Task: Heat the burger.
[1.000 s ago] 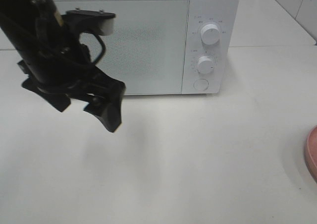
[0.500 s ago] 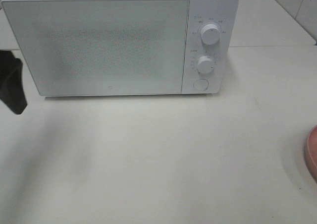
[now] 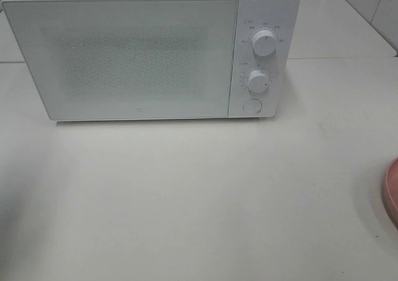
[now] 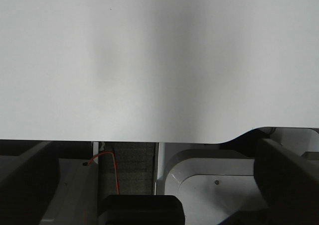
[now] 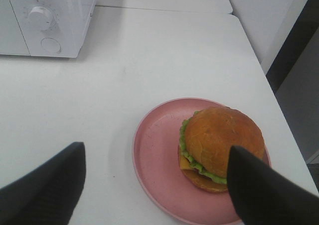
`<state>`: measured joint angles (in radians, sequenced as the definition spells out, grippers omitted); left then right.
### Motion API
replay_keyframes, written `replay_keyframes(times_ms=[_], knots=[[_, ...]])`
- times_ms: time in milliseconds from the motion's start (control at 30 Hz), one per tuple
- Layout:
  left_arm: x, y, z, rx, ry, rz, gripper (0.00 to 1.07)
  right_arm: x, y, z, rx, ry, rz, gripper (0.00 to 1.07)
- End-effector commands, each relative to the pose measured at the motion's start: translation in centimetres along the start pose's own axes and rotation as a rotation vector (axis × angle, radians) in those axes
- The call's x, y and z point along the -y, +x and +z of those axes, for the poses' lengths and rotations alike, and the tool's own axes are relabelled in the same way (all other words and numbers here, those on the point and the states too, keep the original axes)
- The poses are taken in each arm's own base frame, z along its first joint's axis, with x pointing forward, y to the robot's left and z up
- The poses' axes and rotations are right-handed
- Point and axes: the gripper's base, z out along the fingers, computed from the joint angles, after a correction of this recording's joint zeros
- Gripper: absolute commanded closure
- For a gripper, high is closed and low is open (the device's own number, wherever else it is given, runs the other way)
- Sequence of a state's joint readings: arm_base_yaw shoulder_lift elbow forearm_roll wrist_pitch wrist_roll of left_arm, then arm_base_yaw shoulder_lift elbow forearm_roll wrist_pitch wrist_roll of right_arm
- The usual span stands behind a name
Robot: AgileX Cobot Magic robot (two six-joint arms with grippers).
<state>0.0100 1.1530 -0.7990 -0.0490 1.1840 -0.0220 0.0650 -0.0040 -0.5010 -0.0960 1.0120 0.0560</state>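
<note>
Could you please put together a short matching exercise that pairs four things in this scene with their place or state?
Things:
1. burger
2. pink plate
3. microwave door
4. right gripper

Places or states:
A. closed
B. open, above the plate
C. sitting on the plate, off-centre
D. on the white table, to the right of the microwave

Pairs: 1-C, 2-D, 3-A, 4-B

A kitchen-like test setup: a white microwave (image 3: 149, 51) on a plain white table (image 3: 199, 194) against tiled walls (image 3: 373, 1)
</note>
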Motion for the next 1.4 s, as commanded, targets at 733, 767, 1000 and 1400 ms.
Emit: replay_keyframes(times_ms=[733, 767, 1000, 1400], knots=[[-1.0, 12.5, -2.5, 0.637, -0.052, 0.045, 0.08, 0.1, 0.2, -0.2, 0.033, 0.009, 0.0, 0.31], [-1.0, 13.4, -2.9, 0.701, -0.05, 0.046, 0.08, 0.1, 0.2, -0.2, 0.033, 0.009, 0.0, 0.31], [-1.0, 16.0, -3.7, 0.874, -0.028, 0.045, 0.08, 0.1, 0.2, -0.2, 0.033, 0.009, 0.0, 0.31], [-0.7, 18.5, -4.1, 1.038, 0.016, 0.048, 0.08, 0.1, 0.2, -0.2, 0.033, 0.009, 0.0, 0.31]])
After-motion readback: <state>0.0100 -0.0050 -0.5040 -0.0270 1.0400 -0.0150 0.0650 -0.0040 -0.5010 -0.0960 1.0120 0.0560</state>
